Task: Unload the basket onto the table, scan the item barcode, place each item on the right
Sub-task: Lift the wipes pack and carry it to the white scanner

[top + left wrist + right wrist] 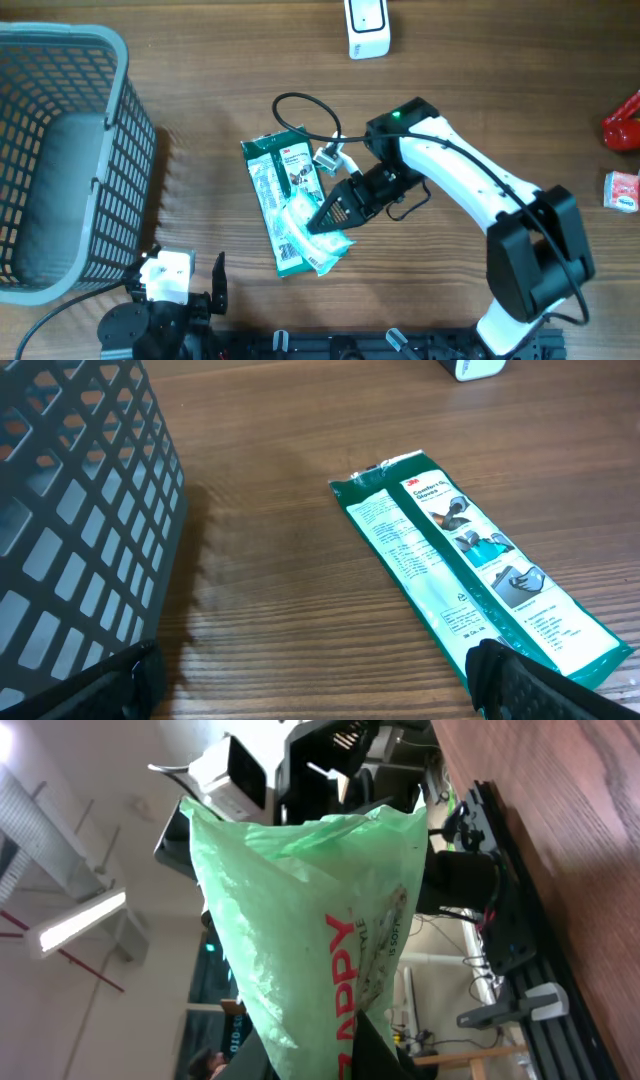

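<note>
My right gripper (322,224) is clenched on a pale green plastic pouch (300,910) with red lettering; the barcode isn't visible to me in any view. From overhead the pouch hangs over the lower right end of the dark green glove packet (279,188). I cannot tell whether the two touch. The glove packet lies flat on the wooden table (480,90), printed side up. A black cable (298,101) loops just past its upper end. The white scanner (368,28) stands well beyond that same end, at the far table edge. The grey mesh basket (60,160) sits well apart on the packet's left. My left gripper (186,276) is released, fingers spread wide and holding nothing, near the packet's lower left, beside the basket's corner. A red object (622,124) and a small box (622,190) lie far off to the packet's right
</note>
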Action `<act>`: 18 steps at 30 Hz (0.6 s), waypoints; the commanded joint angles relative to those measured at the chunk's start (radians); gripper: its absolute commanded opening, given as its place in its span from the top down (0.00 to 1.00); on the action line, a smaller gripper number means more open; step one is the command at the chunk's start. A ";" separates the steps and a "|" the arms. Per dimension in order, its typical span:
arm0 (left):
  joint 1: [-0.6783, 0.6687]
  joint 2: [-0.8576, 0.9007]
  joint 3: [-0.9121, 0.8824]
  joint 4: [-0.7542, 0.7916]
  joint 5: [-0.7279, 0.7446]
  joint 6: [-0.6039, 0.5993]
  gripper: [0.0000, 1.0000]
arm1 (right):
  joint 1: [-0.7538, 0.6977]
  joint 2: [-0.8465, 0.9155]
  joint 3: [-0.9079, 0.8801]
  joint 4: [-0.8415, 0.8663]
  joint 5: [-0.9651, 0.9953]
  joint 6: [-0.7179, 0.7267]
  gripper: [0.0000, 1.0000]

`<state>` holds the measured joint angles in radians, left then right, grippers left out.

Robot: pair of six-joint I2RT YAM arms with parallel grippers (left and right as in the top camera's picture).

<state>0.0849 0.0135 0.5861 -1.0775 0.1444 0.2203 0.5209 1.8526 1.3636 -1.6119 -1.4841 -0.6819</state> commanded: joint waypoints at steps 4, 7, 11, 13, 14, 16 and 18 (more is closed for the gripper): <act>-0.005 -0.007 0.001 0.002 0.012 0.011 0.00 | 0.002 -0.024 -0.005 0.003 0.060 0.004 0.96; -0.005 -0.007 0.001 0.002 0.012 0.011 0.00 | -0.002 -0.024 -0.005 0.094 0.109 0.010 0.95; -0.005 -0.007 0.001 0.002 0.012 0.011 0.00 | -0.078 -0.024 -0.004 0.396 0.267 0.344 0.95; -0.005 -0.007 0.001 0.002 0.012 0.011 0.00 | -0.130 -0.024 -0.003 0.541 0.437 0.566 0.95; -0.005 -0.007 0.001 0.002 0.012 0.011 0.00 | -0.153 -0.024 -0.001 0.599 0.510 0.645 0.95; -0.005 -0.007 0.001 0.002 0.012 0.011 0.00 | -0.200 -0.026 0.007 0.698 0.575 0.717 0.95; -0.005 -0.007 0.001 0.002 0.012 0.011 0.00 | -0.235 -0.026 0.021 0.809 0.575 0.740 0.95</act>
<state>0.0849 0.0135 0.5861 -1.0775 0.1444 0.2203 0.3252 1.8477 1.3525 -0.8955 -1.0061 -0.1097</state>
